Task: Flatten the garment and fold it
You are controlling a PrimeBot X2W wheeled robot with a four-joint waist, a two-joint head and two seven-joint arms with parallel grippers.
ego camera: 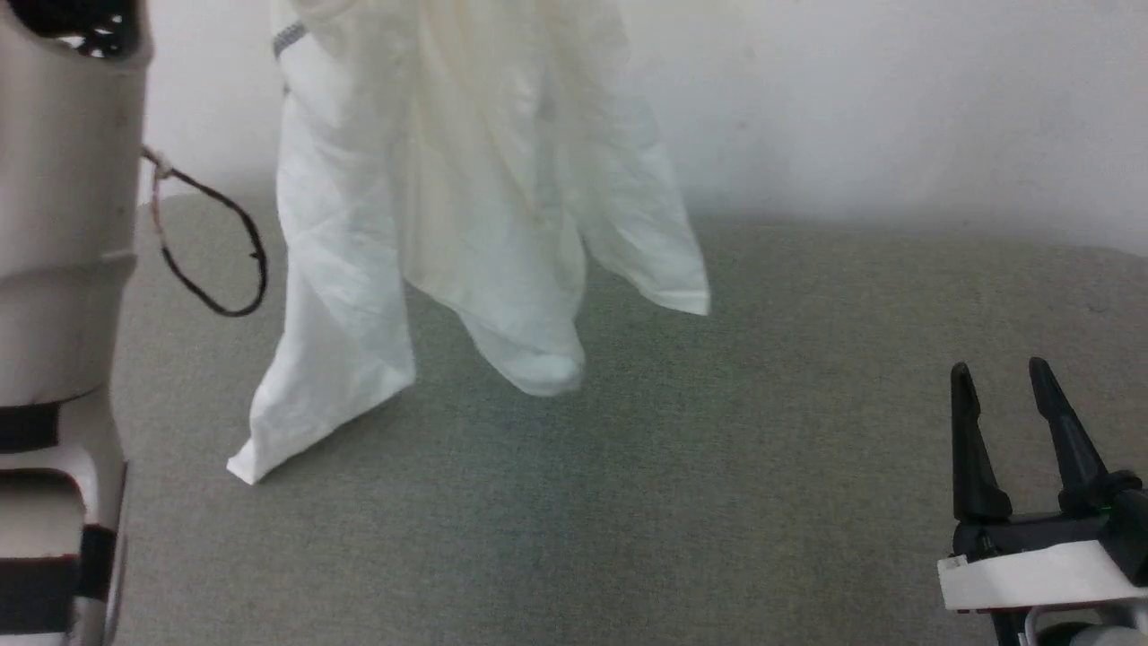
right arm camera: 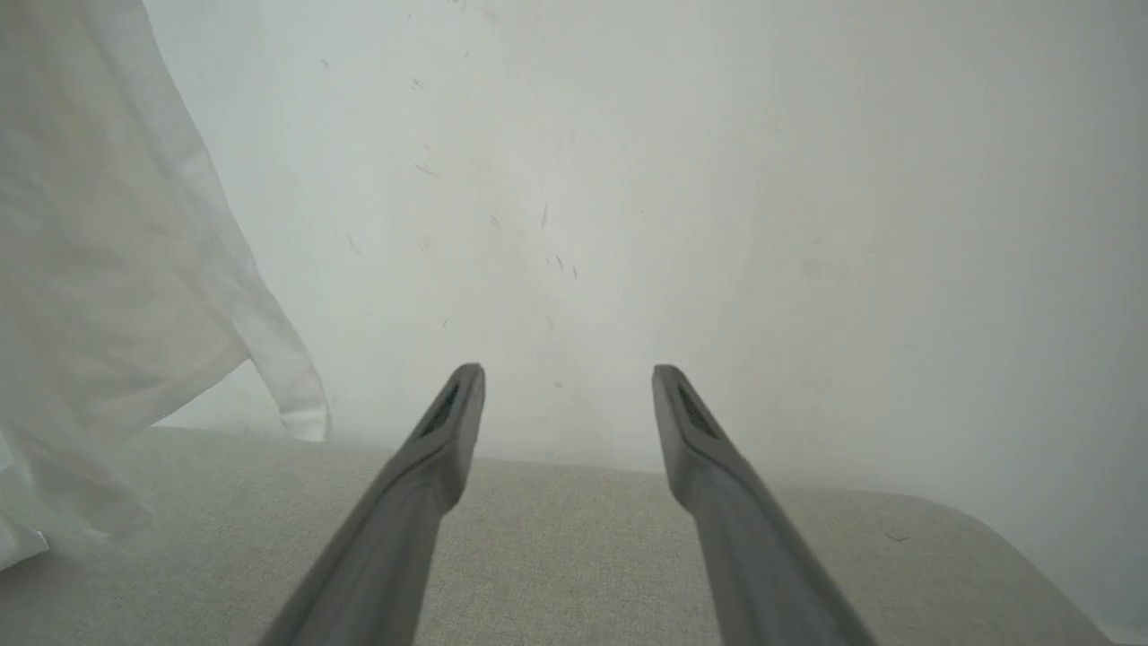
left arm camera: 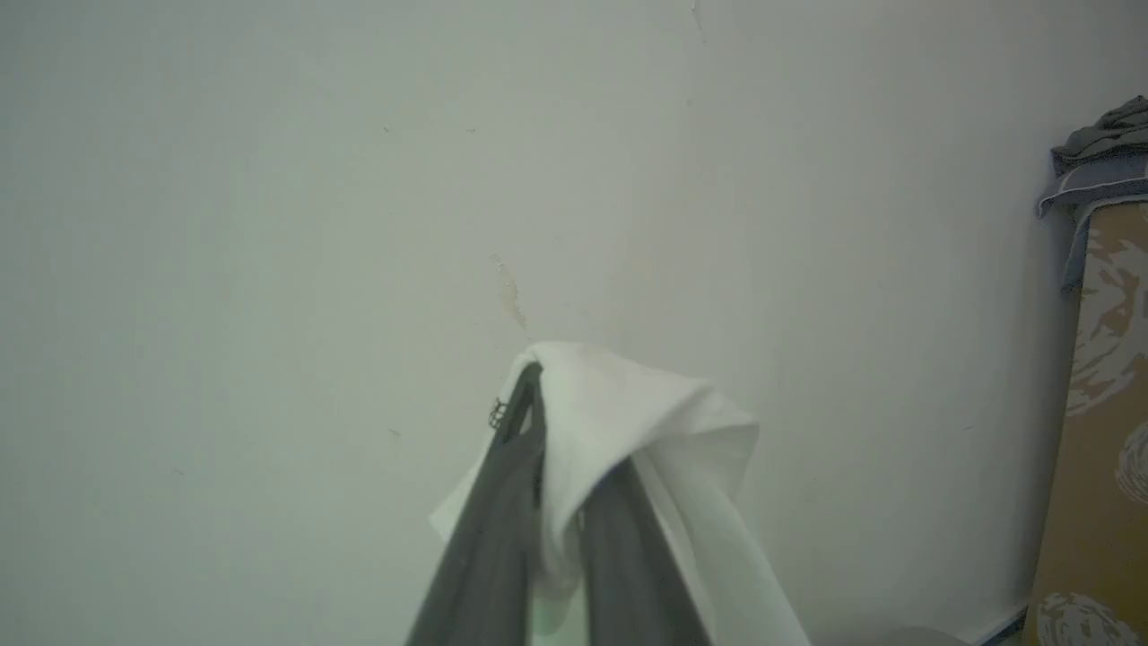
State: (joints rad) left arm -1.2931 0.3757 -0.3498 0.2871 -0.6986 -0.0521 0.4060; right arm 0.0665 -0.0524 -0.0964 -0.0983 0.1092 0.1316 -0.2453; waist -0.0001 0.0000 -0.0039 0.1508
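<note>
Garment (ego camera: 448, 179) hangs pinched in left end effector (left arm camera: 558, 397) (right end effector (ego camera: 999, 368) gapes, well apart).

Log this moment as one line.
left gripper: shut on garment, hanging | right gripper: open, empty | garment corner touching grey surface

No text, label, brand, number or sign can be read in any view. The garment (ego camera: 466, 179) has a short band of dark dashes near its top edge in the head view; these are stitching, not lettering. The brown panel (left arm camera: 1108, 404) at the right edge of the left wrist view has white brush-like marks that form a pattern, not letters.
</note>
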